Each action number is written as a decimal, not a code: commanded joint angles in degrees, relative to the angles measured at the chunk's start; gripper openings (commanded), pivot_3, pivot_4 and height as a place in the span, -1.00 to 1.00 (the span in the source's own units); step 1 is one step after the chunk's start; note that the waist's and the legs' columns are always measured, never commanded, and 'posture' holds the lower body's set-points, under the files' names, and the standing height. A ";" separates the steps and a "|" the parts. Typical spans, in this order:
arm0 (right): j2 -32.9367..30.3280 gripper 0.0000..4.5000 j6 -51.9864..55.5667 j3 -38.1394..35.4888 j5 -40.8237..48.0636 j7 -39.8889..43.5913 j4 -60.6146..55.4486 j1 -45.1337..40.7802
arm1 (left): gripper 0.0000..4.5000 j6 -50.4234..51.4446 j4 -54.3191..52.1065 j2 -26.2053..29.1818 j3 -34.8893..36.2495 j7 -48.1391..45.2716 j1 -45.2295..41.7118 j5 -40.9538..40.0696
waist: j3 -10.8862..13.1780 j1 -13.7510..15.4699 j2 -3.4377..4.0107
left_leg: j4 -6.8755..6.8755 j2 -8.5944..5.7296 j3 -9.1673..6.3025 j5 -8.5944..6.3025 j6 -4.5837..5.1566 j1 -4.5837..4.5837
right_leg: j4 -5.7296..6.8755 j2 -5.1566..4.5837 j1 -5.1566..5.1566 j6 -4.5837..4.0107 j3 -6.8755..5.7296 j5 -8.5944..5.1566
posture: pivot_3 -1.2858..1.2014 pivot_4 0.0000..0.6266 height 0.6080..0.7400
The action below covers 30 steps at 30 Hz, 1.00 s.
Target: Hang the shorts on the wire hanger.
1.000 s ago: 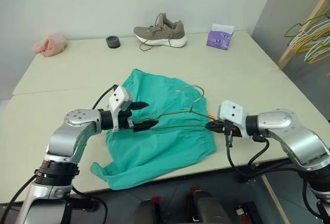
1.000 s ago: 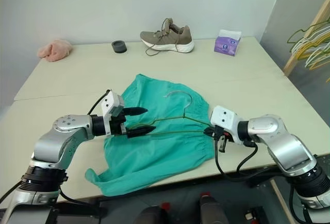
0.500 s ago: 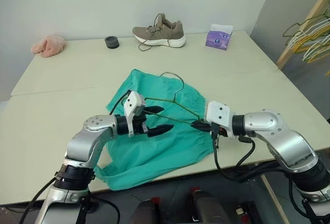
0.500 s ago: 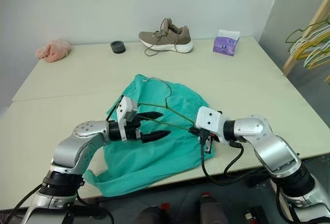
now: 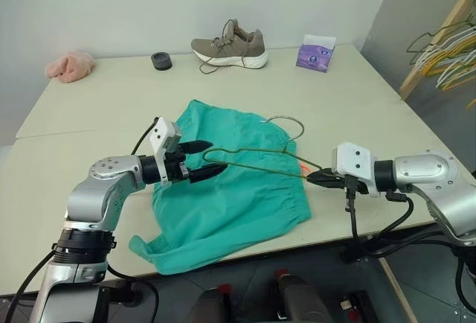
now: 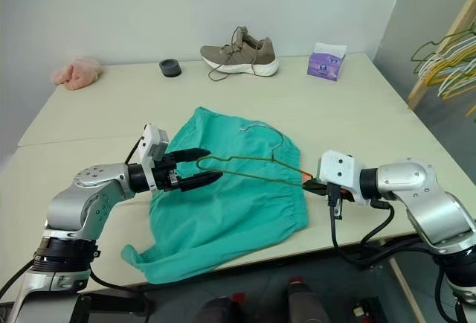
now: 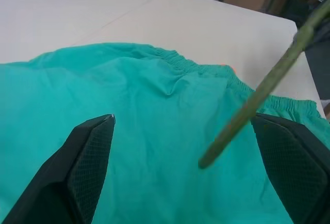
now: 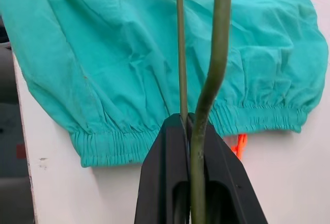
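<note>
Pale tabletop point(image 5: 89, 114) with the shorts point(image 5: 230, 196) spread flat near the front edge. Right gripper point(image 5: 312, 178) has its jaws clamped tight on one corner of the wire hanger point(image 5: 253, 161), holding it up over the shorts. Left gripper point(image 5: 199, 161) sits at the hanger's other end, jaws wide open, gripping nothing.

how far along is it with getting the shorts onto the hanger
Done: the right gripper has its jaws shut on one corner of the thin dark olive-green wire hanger, held above the cloth. In hand: the left gripper, jaws open, sits at the hanger's other corner. Left: the teal-green fabric shorts lie flat on the beige table, not yet threaded onto the wire.
</note>
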 commanded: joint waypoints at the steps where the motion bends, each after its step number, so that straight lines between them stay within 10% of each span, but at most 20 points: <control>1: -1.15 -1.00 -0.03 -4.36 0.97 -0.72 1.15 0.59 | 0.98 -4.45 0.65 0.57 1.82 2.81 -0.32 2.69 | 0.00 0.06 0.00 | 0.00 0.00 0.01 0.00 0.00 0.00 | 0.00 0.00 0.00 0.00 0.01 0.00 | -0.10 -0.59 1.00; 14: 6.99 -1.00 14.39 -14.24 8.43 -12.41 4.71 1.03 | 0.98 -23.78 6.47 -3.56 5.10 17.67 -0.81 12.55 | 0.00 0.22 0.00 | -0.01 0.00 0.00 0.00 0.00 0.01 | 0.03 -0.05 0.01 -0.02 0.02 0.02 | -0.09 -0.59 1.00; 30: -1.51 -1.00 37.77 -28.28 18.11 -12.85 0.25 19.42 | 0.98 -7.35 -4.11 3.03 -0.53 -0.72 4.81 2.33 | 0.00 0.07 0.02 | -0.03 -0.01 0.00 -0.01 0.00 0.01 | -0.02 0.08 0.06 0.08 -0.02 -0.04 | -0.14 -0.57 1.00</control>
